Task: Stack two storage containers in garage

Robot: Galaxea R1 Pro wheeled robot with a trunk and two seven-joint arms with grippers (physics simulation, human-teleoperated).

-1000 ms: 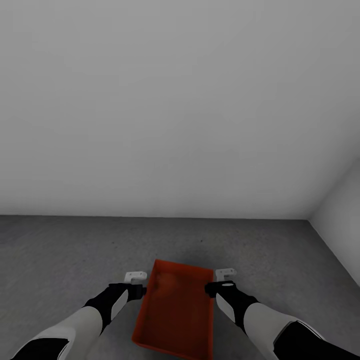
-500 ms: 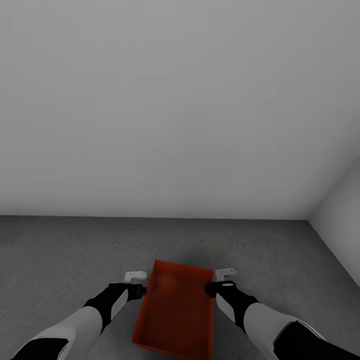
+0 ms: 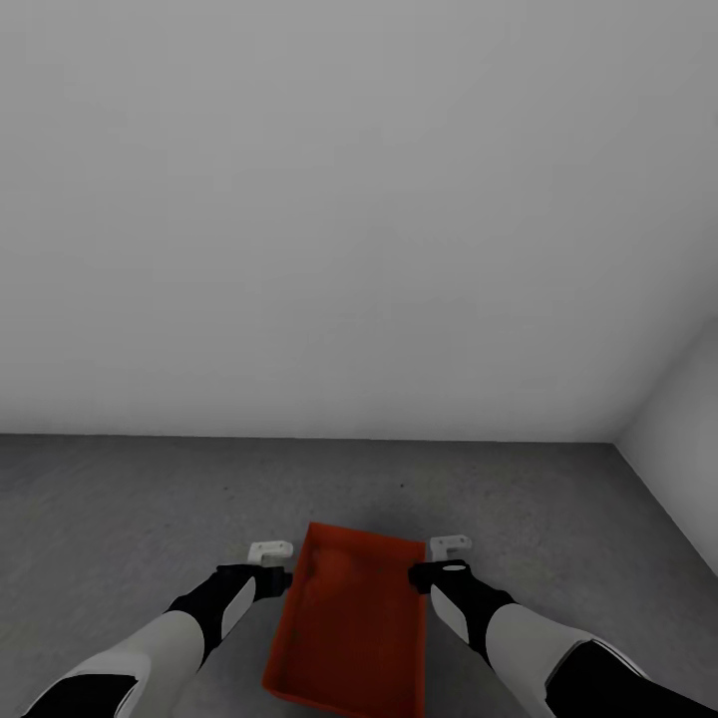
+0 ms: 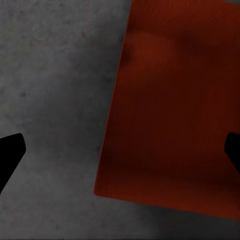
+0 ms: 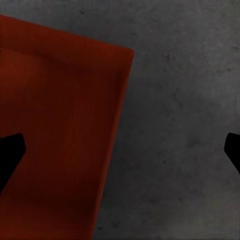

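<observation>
One orange-red storage container lies open side up between my two hands, low over the dark grey concrete floor of the garage. I cannot tell whether it touches the floor. My left gripper is open, and its black fingertips stand wide apart astride the container's left wall without touching it. My right gripper is open too, its fingers spread over the container's right wall and the bare floor beside it.
A plain grey-white wall rises straight ahead. It meets a side wall in a corner at the right. Concrete floor stretches to the left and ahead of the container.
The container's far edge sits slightly lower in the head view than before. Both arms have stayed where they were.
</observation>
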